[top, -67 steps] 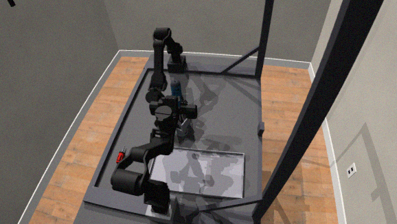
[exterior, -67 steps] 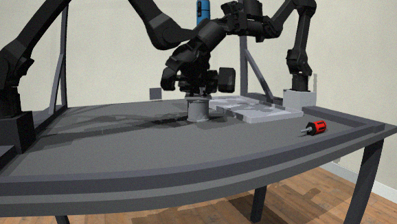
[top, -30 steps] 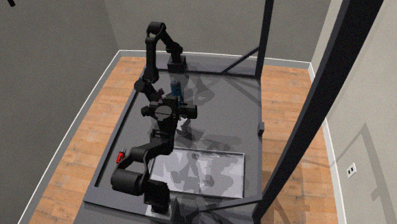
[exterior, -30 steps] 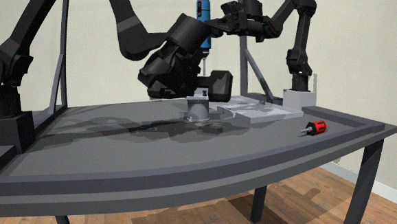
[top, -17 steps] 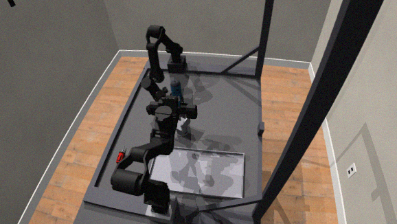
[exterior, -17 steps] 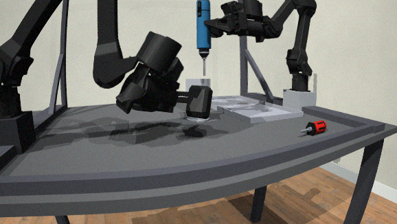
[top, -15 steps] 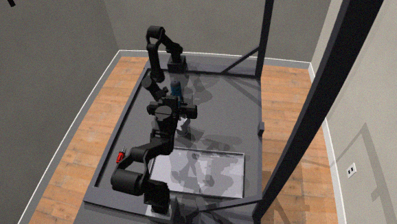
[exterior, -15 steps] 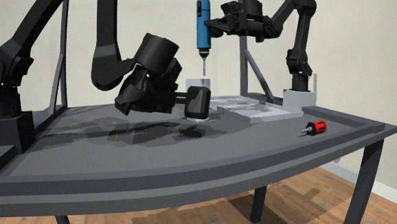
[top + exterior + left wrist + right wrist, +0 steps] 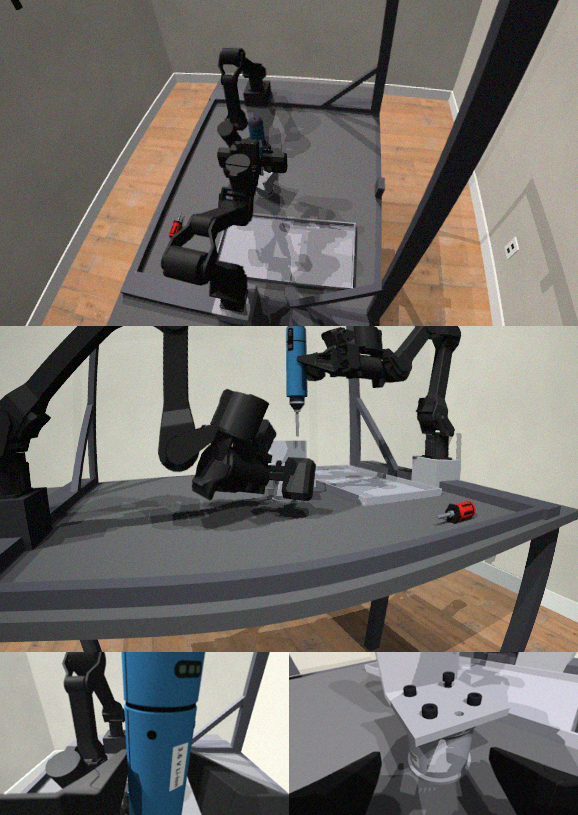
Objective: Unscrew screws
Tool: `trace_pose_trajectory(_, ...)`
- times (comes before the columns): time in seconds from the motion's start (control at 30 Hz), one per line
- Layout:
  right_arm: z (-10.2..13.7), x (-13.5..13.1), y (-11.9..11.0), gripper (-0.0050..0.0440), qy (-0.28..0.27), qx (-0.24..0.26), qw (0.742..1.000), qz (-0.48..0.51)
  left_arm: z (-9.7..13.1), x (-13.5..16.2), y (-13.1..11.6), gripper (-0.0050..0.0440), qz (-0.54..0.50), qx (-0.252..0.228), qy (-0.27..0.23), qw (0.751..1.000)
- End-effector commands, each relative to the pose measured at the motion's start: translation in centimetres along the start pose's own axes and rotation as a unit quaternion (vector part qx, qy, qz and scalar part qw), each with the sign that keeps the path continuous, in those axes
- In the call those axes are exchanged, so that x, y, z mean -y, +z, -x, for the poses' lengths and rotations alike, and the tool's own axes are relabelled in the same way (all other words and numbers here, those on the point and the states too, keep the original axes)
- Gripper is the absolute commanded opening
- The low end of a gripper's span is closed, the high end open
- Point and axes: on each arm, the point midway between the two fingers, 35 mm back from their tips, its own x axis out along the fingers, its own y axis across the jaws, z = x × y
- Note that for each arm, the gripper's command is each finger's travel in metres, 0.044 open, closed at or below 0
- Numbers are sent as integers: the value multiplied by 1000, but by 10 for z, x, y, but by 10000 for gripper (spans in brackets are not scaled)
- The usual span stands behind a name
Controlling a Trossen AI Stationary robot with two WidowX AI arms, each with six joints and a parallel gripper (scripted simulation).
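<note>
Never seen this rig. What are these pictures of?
Two jointed arms at one table. The top view looks down from above, the exterior view across the table; each wrist view looks along its own arm's end effector.

The left end effector grips an upright blue electric screwdriver, its bit pointing down. The right end effector is open and holds nothing. It faces the joint module, a standing grey cylinder with an angled bracket on top. Four dark screws show there, one visibly raised.

Also on the table: a shallow pale tray and a small red tool lying on its side.
</note>
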Motion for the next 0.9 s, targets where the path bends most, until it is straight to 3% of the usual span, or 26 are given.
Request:
trace_pose_trajectory(0.0,-14,9,11,385,-7,10,1000,7,-2,-1,23,161,2,32,2,999)
trace_pose_trajectory(0.13,-33,9,13,385,-7,11,1000,7,-2,-1,23,161,2,32,2,999)
trace_pose_trajectory(0.37,-42,9,13,385,-7,11,1000,8,-2,-1,23,161,2,32,2,999)
trace_pose_trajectory(0.47,-39,10,18,313,-9,14,1000,11,-2,-1,23,161,2,32,2,999)
trace_pose_trajectory(0.87,-38,10,24,242,-9,20,1000,16,-10,2,21,161,2,35,3,999)
